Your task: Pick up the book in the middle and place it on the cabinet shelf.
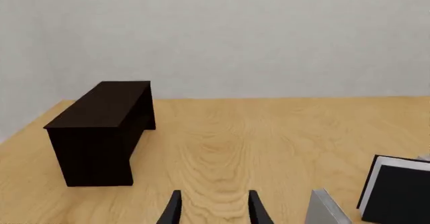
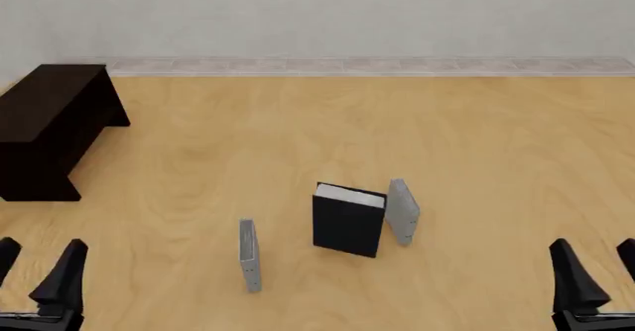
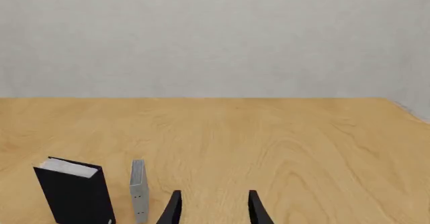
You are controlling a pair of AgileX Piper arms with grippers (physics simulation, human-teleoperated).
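Looking along the left gripper first: its fingers stand apart on nothing, the dark cabinet shelf sits ahead on the wooden table, and the book is just peeking in at the frame's edge beside a thin grey book. Over to the front view: the black book stands upright mid-table, a second grey book just beside it on its right, the other grey one well off to its left, and both grippers wait low at the near edge. From the right gripper, fingers also spread and empty. Nothing's grasped yet, so I'd call this the approach; next, an arm must reach in and close across the book's thick covers.
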